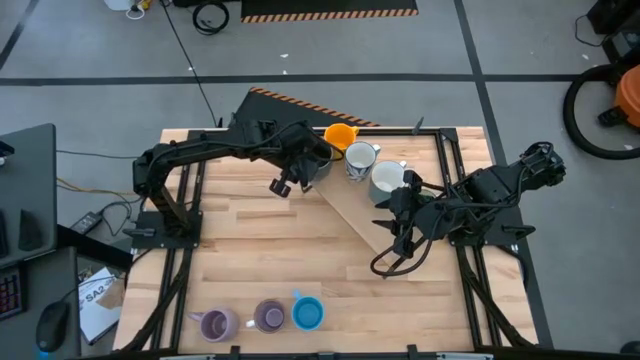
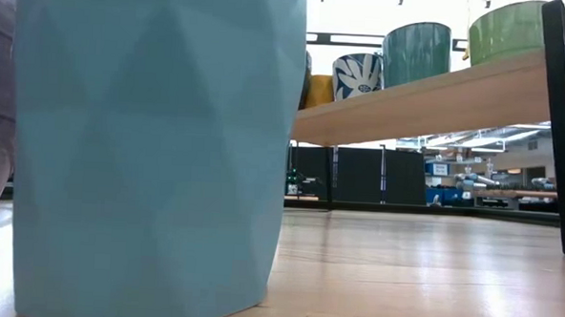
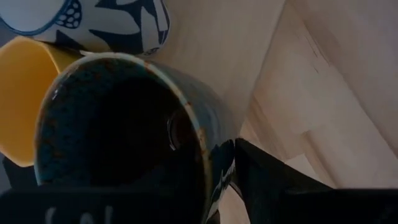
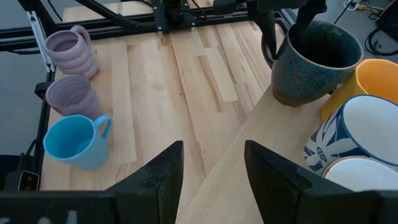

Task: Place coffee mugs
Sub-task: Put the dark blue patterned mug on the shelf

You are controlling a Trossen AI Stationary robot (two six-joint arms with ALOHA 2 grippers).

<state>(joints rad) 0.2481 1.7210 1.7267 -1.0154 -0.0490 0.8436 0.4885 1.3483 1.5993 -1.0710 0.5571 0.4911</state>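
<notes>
A raised wooden board (image 1: pixel 350 205) slants across the table's far middle. On it stand an orange mug (image 1: pixel 340 134), a white mug with a blue pattern (image 1: pixel 360 160), a pale mug (image 1: pixel 388 178) and a dark speckled mug (image 4: pixel 314 62). My left gripper (image 1: pixel 318 160) is at the dark mug, part open around its wall. My right gripper (image 4: pixel 214 180) is open and hovers over the board's near edge, touching nothing. Two purple mugs (image 1: pixel 215 323) (image 1: pixel 268 316) and a blue mug (image 1: pixel 307 313) stand on their bases by the table's near edge. My left gripper straddles the dark mug's rim (image 4: pixel 292 38), on the side away from the orange mug. One finger (image 4: pixel 305 22) is inside the mug and one finger (image 3: pixel 264 180) outside its wall. The fingers come from above, pointing down. The mug stands upright, base on the board (image 4: pixel 298 99).
The orange and patterned mugs stand close beside the dark one (image 3: pixel 124 25). Bare table (image 1: pixel 260 250) lies between the board and the near row of mugs. Black frame rails (image 1: pixel 175 250) run along the table's left and right sides. In the low view the blue mug (image 2: pixel 149 143) fills the foreground.
</notes>
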